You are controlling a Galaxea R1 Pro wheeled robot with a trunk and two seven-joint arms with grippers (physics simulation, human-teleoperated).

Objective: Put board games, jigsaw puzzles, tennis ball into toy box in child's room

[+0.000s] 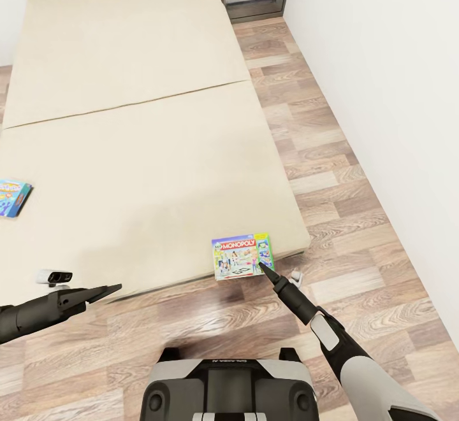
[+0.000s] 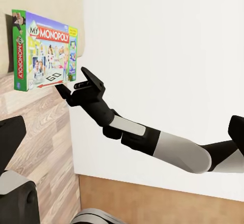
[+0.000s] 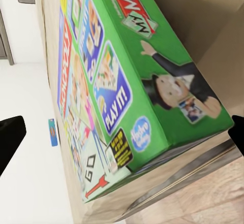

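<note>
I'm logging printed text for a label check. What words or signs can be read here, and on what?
"MY MONOPOLY": front of the game box on the bed corner.
"MONOPOLY": its green side.
"PLAY IT!", "GO", "Hasbro Gaming": also on the box.
Blue box: print too blurred.
Robot base: lettering too small.

board game (image 1: 242, 256): "MY MONOPOLY", "GO", "PLAY IT!" | robot base (image 1: 228, 383): "GALAXEA", reversed

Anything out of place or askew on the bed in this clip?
One thing: the Monopoly box sits at the very front edge of the bed, rotated a little, with its lower edge looking past the mattress edge. The right tool is at its corner. The small blue box lies flat on the mattress.
</note>
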